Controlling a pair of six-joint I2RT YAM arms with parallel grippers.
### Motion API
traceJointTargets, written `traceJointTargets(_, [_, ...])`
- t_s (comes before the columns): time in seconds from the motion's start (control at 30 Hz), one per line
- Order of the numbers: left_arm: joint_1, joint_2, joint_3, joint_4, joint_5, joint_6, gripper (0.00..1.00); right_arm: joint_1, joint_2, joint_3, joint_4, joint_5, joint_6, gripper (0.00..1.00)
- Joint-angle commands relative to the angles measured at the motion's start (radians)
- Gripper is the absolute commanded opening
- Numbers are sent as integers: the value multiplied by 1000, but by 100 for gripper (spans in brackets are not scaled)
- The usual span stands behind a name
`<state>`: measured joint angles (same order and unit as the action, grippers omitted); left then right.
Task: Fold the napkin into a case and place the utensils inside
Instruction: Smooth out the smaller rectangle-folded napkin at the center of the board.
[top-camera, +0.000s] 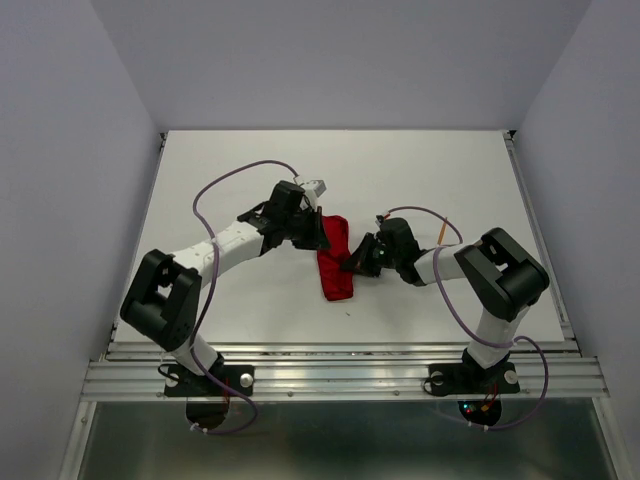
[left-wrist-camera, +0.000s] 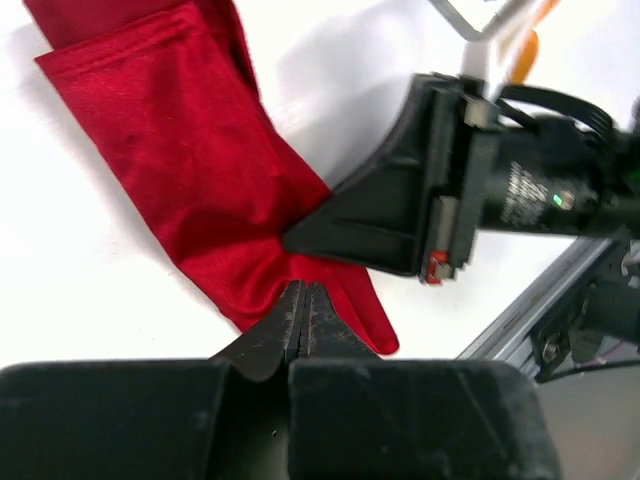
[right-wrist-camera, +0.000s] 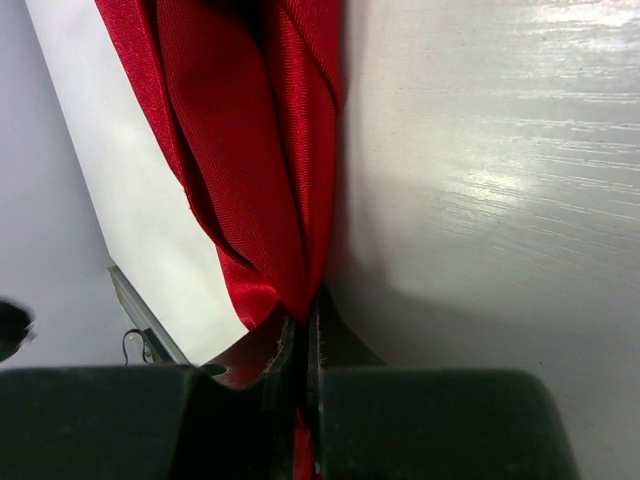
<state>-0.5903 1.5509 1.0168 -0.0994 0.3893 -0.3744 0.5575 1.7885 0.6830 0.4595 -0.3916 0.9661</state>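
The red napkin (top-camera: 337, 276) lies mid-table, folded lengthwise into a narrow strip, the case shape. In the left wrist view it (left-wrist-camera: 190, 150) runs from top left down to the jaws. My left gripper (left-wrist-camera: 303, 288) is shut, its tips raised above the cloth, and no fabric shows between them. My right gripper (right-wrist-camera: 310, 300) is shut on the napkin (right-wrist-camera: 250, 130), with red cloth pinched between its fingers. From above, the left gripper (top-camera: 318, 236) sits at the strip's upper left and the right gripper (top-camera: 352, 265) at its right edge. One orange utensil (top-camera: 441, 236) lies behind the right arm.
An aluminium rail (top-camera: 340, 372) runs along the table's near edge, behind both arm bases. Purple cables (top-camera: 235, 172) loop over each arm. White walls close in the table at the left, right and back. The right gripper's black body (left-wrist-camera: 400, 215) fills the left wrist view's right half.
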Motion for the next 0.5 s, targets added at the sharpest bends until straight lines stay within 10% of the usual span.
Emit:
traceJointTargets(0.0, [12,89,51,56,17,-72,0,7,-1,-7,27,25,-15,1])
traceJointTargets(0.2, [24,222,129,86,34,-98,0,7,5,12,2,22,-36,6])
traceJointTargets(0.47, [29,310,163,75,34,-97,0,7,-76,3,-105,60,-99,53])
